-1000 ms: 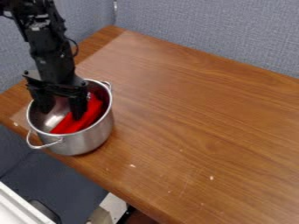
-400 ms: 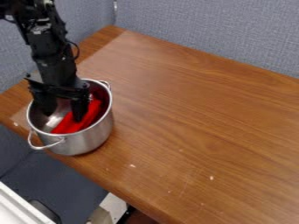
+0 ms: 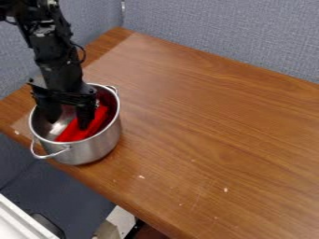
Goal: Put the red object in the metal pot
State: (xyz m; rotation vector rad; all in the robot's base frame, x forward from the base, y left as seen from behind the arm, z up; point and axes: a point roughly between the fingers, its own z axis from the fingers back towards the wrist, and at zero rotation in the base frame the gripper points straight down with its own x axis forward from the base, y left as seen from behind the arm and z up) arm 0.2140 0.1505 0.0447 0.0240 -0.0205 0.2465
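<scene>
The metal pot (image 3: 82,147) stands on the wooden table's near left corner, shiny, with a loop handle at its lower left. Inside it lies the red object (image 3: 90,126), showing along the pot's right inner side and bottom. My black gripper (image 3: 69,117) points straight down into the pot, its fingers spread open and the right one in front of the red object. Whether the fingers touch the red object cannot be told; parts of it are hidden behind them.
The wooden table (image 3: 212,131) stretches right and back from the pot. Its front edge runs diagonally just below the pot. A blue-grey wall panel (image 3: 237,33) rises behind the table.
</scene>
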